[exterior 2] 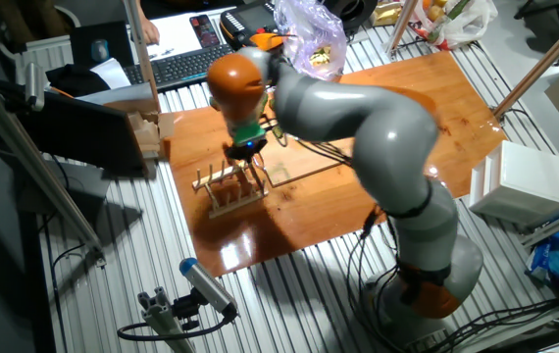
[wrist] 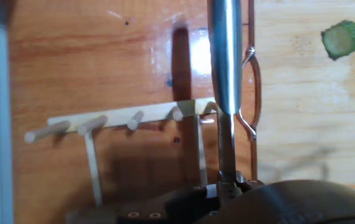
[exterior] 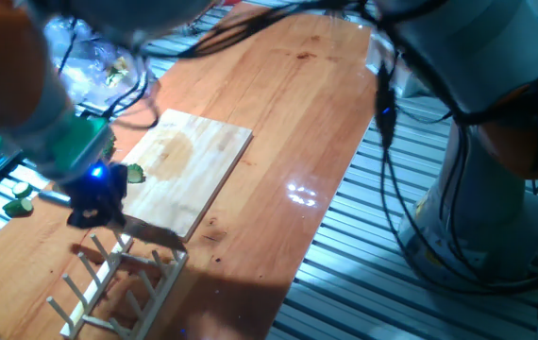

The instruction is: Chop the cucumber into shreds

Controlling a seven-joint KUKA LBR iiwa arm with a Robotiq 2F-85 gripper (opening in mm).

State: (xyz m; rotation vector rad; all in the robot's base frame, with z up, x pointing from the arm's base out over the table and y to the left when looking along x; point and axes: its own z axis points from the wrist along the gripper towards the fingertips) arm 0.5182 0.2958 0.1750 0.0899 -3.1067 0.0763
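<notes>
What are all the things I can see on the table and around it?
cutting board: one, pale wood, on the table
cucumber slice: one, green, on the board's edge
cucumber chunks: a few, dark green, left of the board
peg rack: one, pale wood, beside the board
knife blade: one, shiny metal, pointing out from the hand
plastic bags: two, clear, at the table's far end
keyboard: one, black, off the table
table: one, reddish wood
gripper: one, black, over the board's corner

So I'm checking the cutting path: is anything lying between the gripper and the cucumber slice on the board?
Nothing visible: bare board lies between the gripper and the cucumber. The wooden rack sits off the board.
</notes>
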